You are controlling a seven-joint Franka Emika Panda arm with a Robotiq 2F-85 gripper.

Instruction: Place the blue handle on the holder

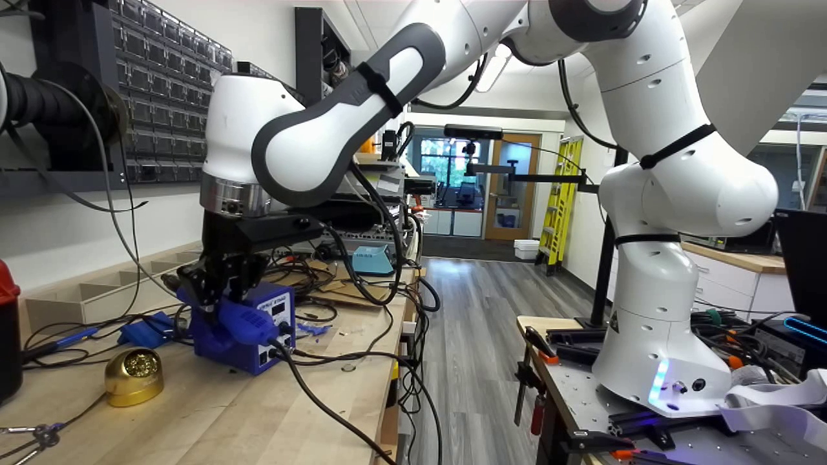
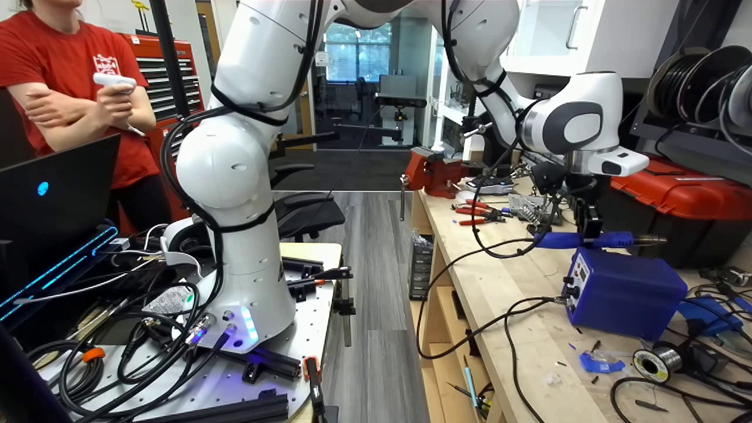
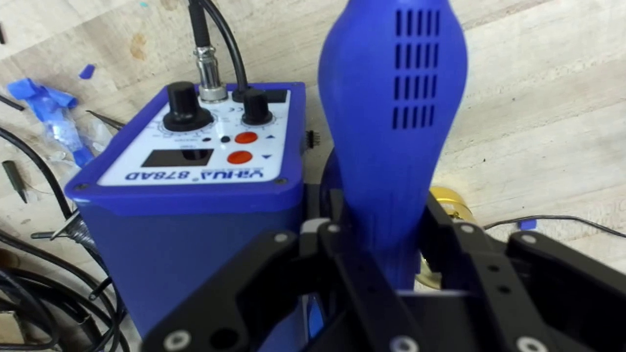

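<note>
Jaws hold the handle (image 3: 391, 142) beside the box (image 3: 195, 254), inside the tabletop's (image 1: 245, 426) robot-side edge; first align, then lower slowly onto the probable holder (image 1: 217, 338).

In an exterior view, the camera looks along an aisle of grey plank floor (image 1: 452, 349), the pale wooden bench (image 1: 213, 426) at frame left, the white jointed robot arm (image 1: 652, 103) at frame right. In an exterior view with a person in a red T-shirt (image 2: 70, 117), those sides are reversed, so the two face roughly opposite ways, from well back. The wrist view looks steeply down, very near, past the black two-fingered end effector (image 3: 384, 215). All three share the slim, bright-blue handle (image 3: 381, 156) and the blue box-shaped unit (image 3: 195, 244); camera heights are hard to judge.
</note>
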